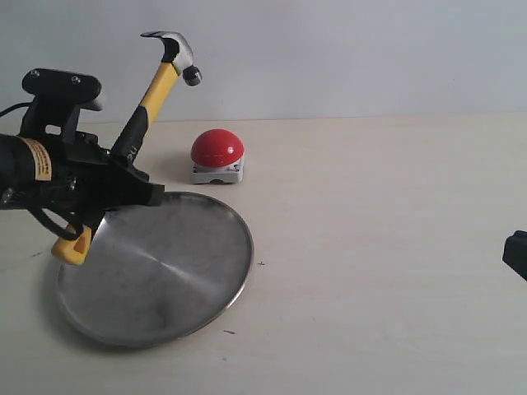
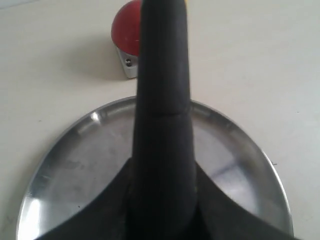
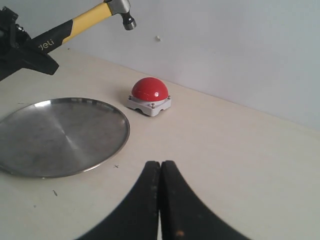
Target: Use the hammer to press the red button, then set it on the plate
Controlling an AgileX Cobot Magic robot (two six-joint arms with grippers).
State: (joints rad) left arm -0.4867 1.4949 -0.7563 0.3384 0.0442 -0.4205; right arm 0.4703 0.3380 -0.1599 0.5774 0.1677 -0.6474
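My left gripper [image 1: 123, 177] is shut on the black part of the hammer [image 1: 156, 86] handle and holds it in the air, tilted, head up and to the right. The dark metal head [image 1: 177, 53] hangs above and left of the red button [image 1: 217, 148], apart from it. The yellow looped end [image 1: 72, 247] sticks out below the gripper over the plate [image 1: 189, 271] rim. In the left wrist view the handle [image 2: 162, 125] runs up the middle, over the plate [image 2: 235, 165] toward the button [image 2: 125, 30]. My right gripper [image 3: 160, 165] is shut and empty, far to the right.
The cream table [image 1: 379, 230] spreads out to the right of the plate and button. A pale wall [image 1: 329, 49] backs the table. Only a dark bit of the right arm [image 1: 517, 253] shows at the exterior view's right edge.
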